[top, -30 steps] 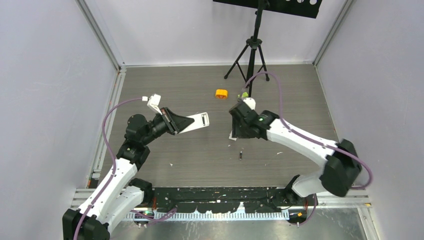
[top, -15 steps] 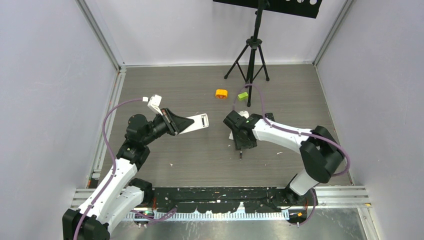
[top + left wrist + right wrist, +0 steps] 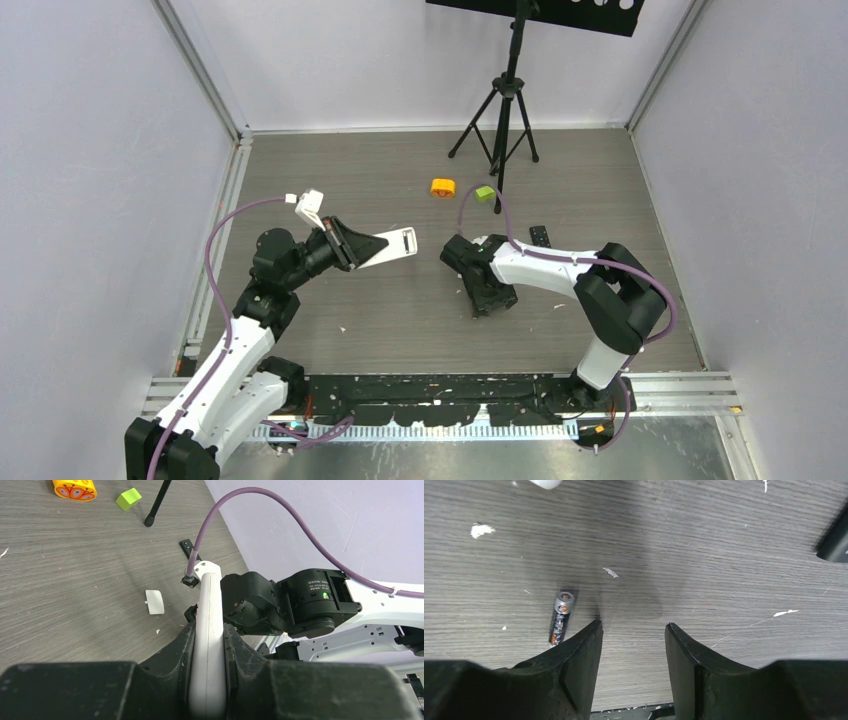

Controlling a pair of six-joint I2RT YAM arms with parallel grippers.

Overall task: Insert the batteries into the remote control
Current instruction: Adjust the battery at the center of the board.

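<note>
My left gripper [image 3: 352, 247] is shut on a white remote [image 3: 397, 242] and holds it above the table, edge-on in the left wrist view [image 3: 210, 595]. My right gripper [image 3: 490, 298] is open and low over the table. In the right wrist view a dark grey battery [image 3: 560, 618] lies on the wood just left of the left fingertip [image 3: 586, 640], outside the gap between the fingers [image 3: 633, 627]. The top view hides this battery under the gripper. No other battery shows.
A white battery cover [image 3: 154, 601] lies on the table left of the right arm. A black remote [image 3: 540, 237] lies behind that arm. An orange round block [image 3: 443, 187], a lime green block [image 3: 485, 193] and a tripod [image 3: 505, 110] stand at the back.
My right arm has folded back and its gripper has come down and nearer, over the spot where the battery lay. The left arm and the white remote have not moved.
</note>
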